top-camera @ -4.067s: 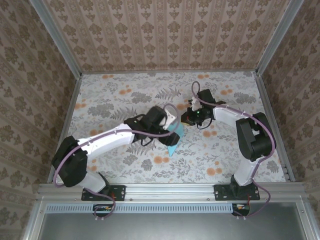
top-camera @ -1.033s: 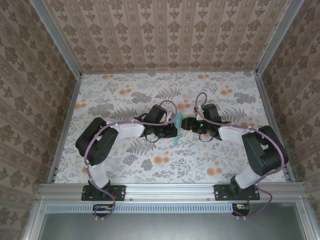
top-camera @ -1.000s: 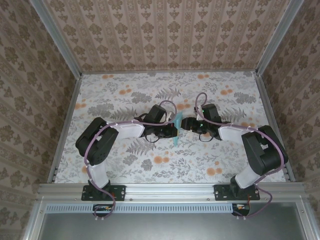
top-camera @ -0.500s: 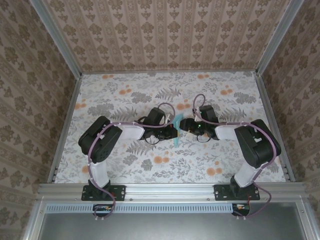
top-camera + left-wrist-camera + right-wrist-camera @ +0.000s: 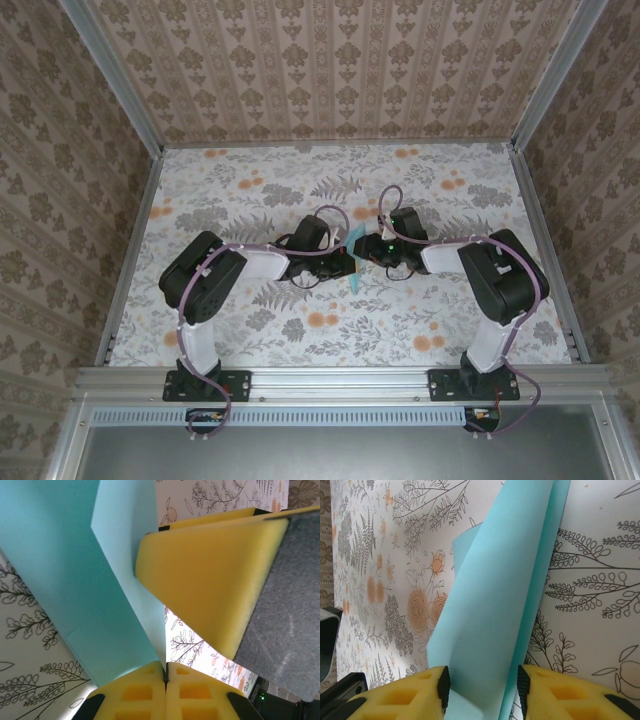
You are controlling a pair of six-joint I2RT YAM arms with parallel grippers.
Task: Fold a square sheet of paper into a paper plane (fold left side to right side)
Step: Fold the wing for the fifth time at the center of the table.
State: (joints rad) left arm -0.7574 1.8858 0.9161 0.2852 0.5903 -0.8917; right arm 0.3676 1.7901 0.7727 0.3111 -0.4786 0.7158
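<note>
While left gripper (image 5: pixel 165 674) pinches the paper (image 5: pixel 50 555), right gripper (image 5: pixel 482 680) straddles it, spread: should close squarely on the crease, edges aligned, no tugging.

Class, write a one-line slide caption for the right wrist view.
Right tool straddles the folded cyan paper, jaws apart, over the floral tabletop.

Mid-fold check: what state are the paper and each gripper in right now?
paper: partly folded, held up on edge, not lying flat.
left gripper: shut, pinching the paper's edge.
right gripper: open, pads apart on either side of the paper.
</note>
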